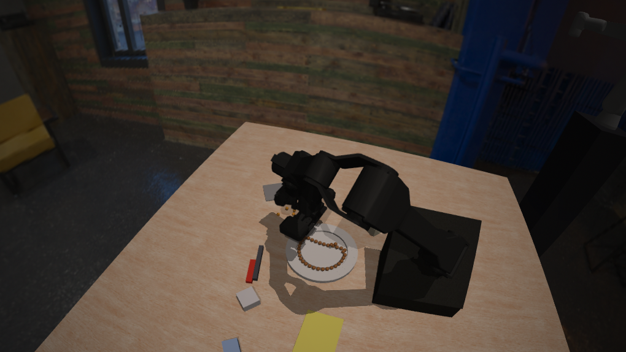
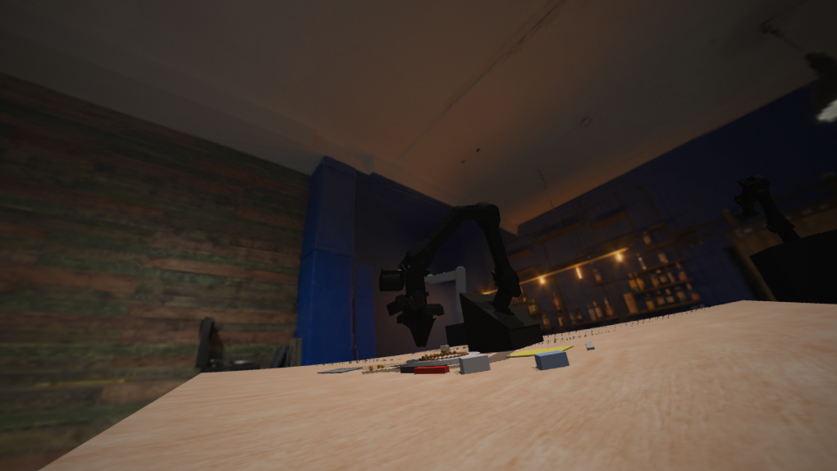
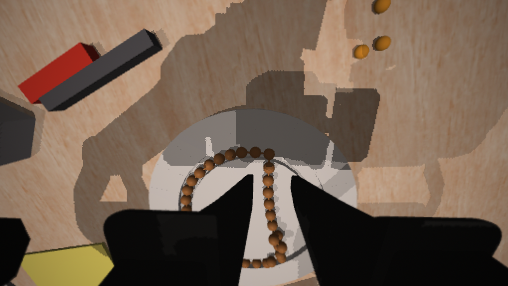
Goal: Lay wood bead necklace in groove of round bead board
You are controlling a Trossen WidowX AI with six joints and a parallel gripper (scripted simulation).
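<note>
The brown wood bead necklace lies on the round pale bead board. In the wrist view its left side curves along the groove. Another stretch cuts nearly straight across the board's inner disc, leaving the groove to its right bare, and a few beads bunch near its lower end. My gripper is open by a narrow gap and holds nothing. It hangs above the board, with the straight stretch showing between its fingers. The lower part of the loop is partly hidden behind the fingers in the wrist view.
Several loose orange beads lie beyond the board. A red block touches a dark bar. A white block, a blue block, a yellow sheet and a grey flat piece lie around.
</note>
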